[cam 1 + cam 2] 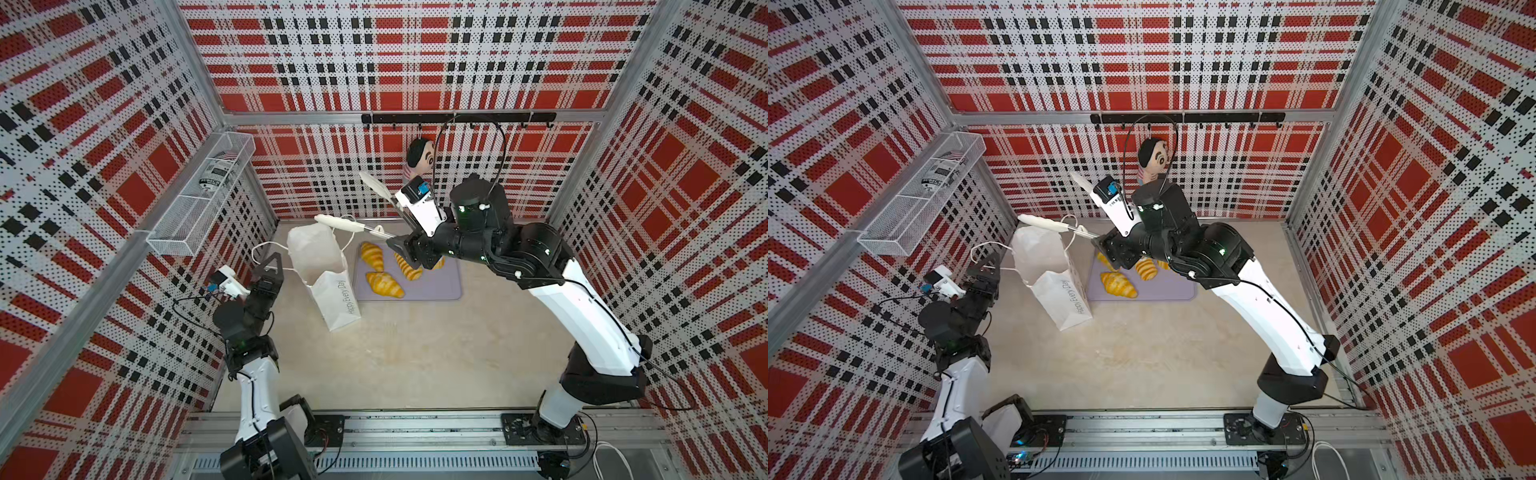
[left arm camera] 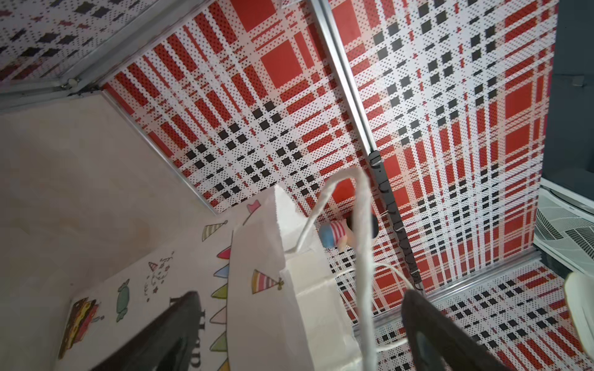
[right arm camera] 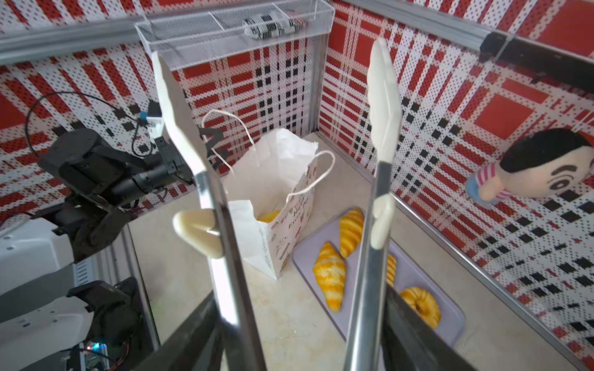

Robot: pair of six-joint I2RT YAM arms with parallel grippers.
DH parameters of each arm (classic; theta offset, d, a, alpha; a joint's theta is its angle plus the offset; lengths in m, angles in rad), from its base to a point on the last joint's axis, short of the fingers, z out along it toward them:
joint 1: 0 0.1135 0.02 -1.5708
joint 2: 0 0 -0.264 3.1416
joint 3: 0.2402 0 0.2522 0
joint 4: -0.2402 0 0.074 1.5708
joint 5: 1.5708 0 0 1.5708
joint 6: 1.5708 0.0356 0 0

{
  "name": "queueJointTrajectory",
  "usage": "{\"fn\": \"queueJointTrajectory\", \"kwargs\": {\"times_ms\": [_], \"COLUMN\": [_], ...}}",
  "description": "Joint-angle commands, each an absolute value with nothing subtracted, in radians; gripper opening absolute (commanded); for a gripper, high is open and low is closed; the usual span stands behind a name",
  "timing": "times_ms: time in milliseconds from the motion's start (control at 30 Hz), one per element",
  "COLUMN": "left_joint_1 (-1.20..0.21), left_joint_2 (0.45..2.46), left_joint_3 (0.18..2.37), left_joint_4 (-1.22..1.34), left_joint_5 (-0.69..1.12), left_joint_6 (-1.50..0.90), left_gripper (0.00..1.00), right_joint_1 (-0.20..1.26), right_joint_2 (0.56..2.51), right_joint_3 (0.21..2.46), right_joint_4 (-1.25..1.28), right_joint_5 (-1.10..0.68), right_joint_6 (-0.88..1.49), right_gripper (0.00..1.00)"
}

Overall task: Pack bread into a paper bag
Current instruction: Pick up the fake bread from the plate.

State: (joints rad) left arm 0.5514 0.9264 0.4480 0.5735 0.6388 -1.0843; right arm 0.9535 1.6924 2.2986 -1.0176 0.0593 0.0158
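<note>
Tall paper bag [image 1: 320, 266]: probably light and flimsy, upright just beside the wide-open left gripper [image 1: 272, 266]; steady it by its cord handle [image 2: 363, 257]. Croissant [image 1: 384, 284]: likely light and firm, below the right gripper [image 1: 407, 251], which is clamped on empty tongs [image 3: 218, 205]; pinch mid-body.

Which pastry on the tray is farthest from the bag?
The small ring-shaped bun, the only one with a hole. It lies at the end of the tray away from the paper bag, past the striped roll.
</note>
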Motion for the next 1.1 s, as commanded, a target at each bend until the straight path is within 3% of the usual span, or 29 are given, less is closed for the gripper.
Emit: {"fn": "queueJointTrajectory", "kwargs": {"times_ms": [0,400,1067], "left_joint_1": [0.560,0.550,0.457], "left_joint_2": [0.924,1.028,1.229], "left_joint_3": [0.528,0.713,0.792], "left_joint_4": [0.416,0.123,0.119], "left_joint_5": [0.621,0.560,0.632], "left_joint_6": [-0.973,-0.748,-0.718], "left_gripper": [0.98,0.98,0.98], "right_joint_1": [0.959,0.844,0.705], "right_joint_2": [1.688,1.592,1.546], "right_joint_3": [2.252,2.006,1.808], "right_joint_4": [-0.961,-0.859,-0.799], "right_joint_5": [0.145,0.161,0.119], "right_joint_6": [0.007,0.071,0.108], "right_gripper": [0.74,0.73,0.73]}}
